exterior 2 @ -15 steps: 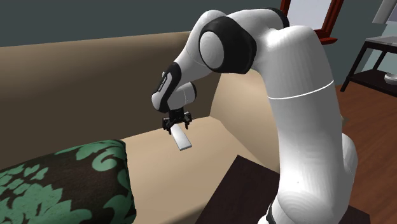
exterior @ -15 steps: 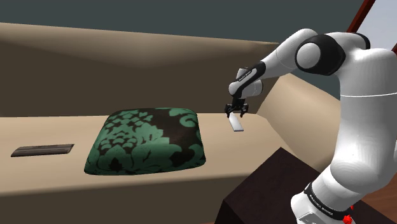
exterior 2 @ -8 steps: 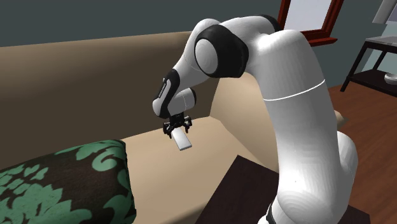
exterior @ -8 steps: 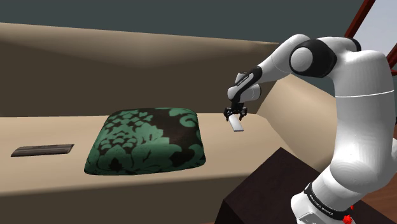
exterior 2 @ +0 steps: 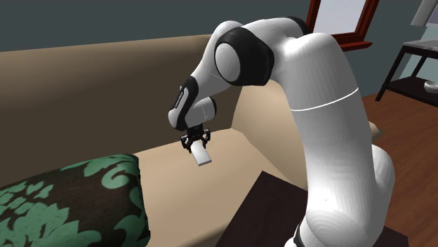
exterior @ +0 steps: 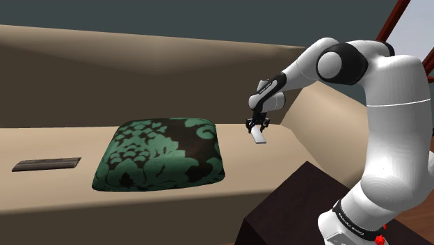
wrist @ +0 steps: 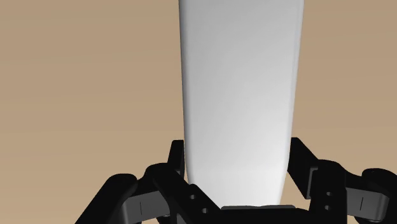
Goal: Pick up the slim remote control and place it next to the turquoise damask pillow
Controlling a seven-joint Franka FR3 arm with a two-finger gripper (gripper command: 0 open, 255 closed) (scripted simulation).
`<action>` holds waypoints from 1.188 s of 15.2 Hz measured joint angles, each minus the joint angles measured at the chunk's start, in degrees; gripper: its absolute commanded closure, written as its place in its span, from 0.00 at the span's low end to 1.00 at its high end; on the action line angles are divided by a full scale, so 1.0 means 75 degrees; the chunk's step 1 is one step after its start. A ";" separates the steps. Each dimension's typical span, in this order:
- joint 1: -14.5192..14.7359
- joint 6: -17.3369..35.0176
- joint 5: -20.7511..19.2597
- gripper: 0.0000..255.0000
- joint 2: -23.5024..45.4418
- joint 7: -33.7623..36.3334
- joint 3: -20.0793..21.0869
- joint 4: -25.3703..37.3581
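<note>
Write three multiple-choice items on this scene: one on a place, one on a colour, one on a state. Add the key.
1. In the shoulder view, where is the slim white remote control relative to the green-and-black damask pillow?
A. To its right.
B. On top of it.
C. To its left.

2. What colour is the sofa seat?
A. Red.
B. Blue.
C. Beige.

3. What are the black jaws doing?
A. Standing open, clear of the remote.
B. Clasping the remote.
C. Shut on nothing.

Key: 1 A, it lies right of the pillow; 2 C, the seat is plain beige; 3 B, the wrist view shows both jaws against the remote's sides.
</note>
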 measured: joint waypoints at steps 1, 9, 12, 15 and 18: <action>0.0000 0.0000 0.0000 1.00 0.0000 0.0000 0.0000 0.0000; 0.0016 -0.0090 -0.0022 1.00 -0.0109 0.0014 -0.0020 -0.0020; 0.0053 -0.0258 -0.0069 1.00 -0.0356 0.0046 -0.0061 -0.0095; 0.0079 -0.0494 -0.0122 1.00 -0.0594 0.0072 -0.0104 -0.0095; 0.0105 -0.0711 -0.0177 1.00 -0.0842 0.0097 -0.0146 -0.0123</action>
